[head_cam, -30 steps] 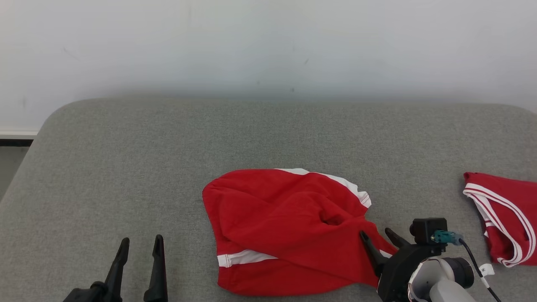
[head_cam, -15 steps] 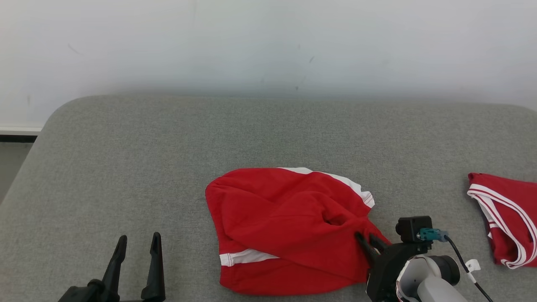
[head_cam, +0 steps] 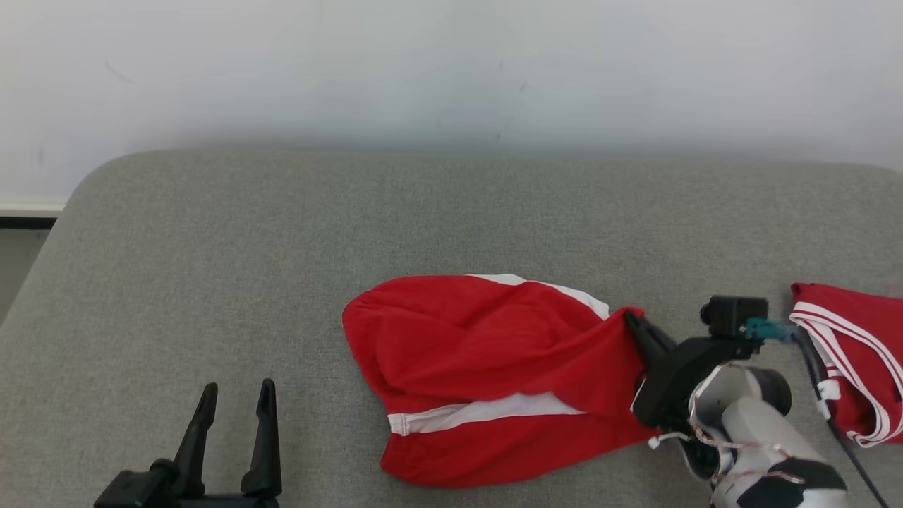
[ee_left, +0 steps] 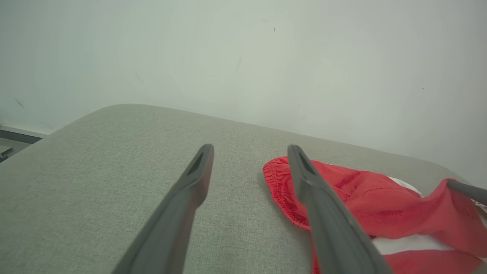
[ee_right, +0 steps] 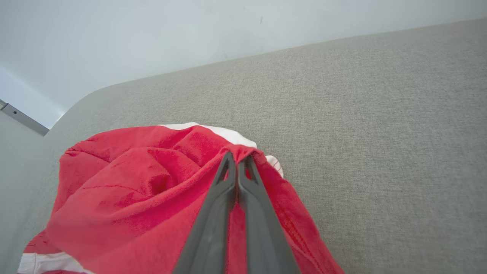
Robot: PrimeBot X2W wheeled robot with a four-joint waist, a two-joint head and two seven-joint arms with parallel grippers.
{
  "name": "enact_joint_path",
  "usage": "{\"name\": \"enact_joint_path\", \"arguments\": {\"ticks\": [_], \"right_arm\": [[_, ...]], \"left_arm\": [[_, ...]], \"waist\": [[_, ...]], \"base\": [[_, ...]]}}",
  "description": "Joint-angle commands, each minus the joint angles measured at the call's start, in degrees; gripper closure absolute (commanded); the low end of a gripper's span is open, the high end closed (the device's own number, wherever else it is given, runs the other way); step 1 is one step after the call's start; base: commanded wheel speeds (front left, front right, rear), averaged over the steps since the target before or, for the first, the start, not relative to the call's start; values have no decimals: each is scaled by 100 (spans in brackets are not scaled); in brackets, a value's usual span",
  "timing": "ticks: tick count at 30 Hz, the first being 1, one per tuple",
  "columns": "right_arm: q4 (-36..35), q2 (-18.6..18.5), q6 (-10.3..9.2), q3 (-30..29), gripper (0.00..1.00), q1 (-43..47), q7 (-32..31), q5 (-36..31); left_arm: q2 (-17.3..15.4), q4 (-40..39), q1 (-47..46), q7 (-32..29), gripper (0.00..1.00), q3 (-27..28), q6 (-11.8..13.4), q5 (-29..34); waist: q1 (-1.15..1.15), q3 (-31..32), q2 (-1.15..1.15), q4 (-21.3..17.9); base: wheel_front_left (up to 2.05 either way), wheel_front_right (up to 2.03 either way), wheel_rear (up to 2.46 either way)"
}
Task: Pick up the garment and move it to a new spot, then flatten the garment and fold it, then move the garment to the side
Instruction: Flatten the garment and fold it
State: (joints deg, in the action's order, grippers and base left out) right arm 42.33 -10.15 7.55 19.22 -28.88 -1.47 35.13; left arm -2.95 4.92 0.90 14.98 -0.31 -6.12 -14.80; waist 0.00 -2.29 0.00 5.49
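Observation:
The garment [head_cam: 487, 374] is a crumpled red piece with white stripes, lying on the grey padded table [head_cam: 282, 240] right of centre. My right gripper [head_cam: 630, 319] is shut on the garment's right edge, and that edge is lifted off the table. In the right wrist view the two fingers [ee_right: 224, 182] are pressed together with red cloth [ee_right: 125, 190] pinched at their tips [ee_right: 238, 156]. My left gripper [head_cam: 236, 395] stands open at the lower left, left of the garment and holding nothing. The left wrist view has the garment's elastic hem [ee_left: 283, 186] beside the right finger.
A second red garment with white stripes [head_cam: 857, 360] lies at the table's right edge, just right of my right wrist. The table's left and back edges are rounded, with a pale wall [head_cam: 451, 70] behind. Bare grey surface spreads across the left and back.
My right gripper went from open to shut on the garment's right edge and has lifted it up and to the right. The left gripper has stayed put.

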Motion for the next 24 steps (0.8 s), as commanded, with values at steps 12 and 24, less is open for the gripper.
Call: {"name": "enact_joint_path", "arguments": {"ticks": [12, 24], "right_arm": [[1410, 49, -16, -1075, 100, -1372, 334, 85], [2346, -98, -16, -1169, 0, -1784, 1111, -554]], "left_arm": [[6, -184, -490, 17, 0, -293, -51, -83], [7, -90, -525, 14, 0, -187, -66, -75]], "waist": [[0, -626, 0, 432], [0, -507, 0, 376]], "base": [[0, 0, 0], [0, 0, 0]]}}
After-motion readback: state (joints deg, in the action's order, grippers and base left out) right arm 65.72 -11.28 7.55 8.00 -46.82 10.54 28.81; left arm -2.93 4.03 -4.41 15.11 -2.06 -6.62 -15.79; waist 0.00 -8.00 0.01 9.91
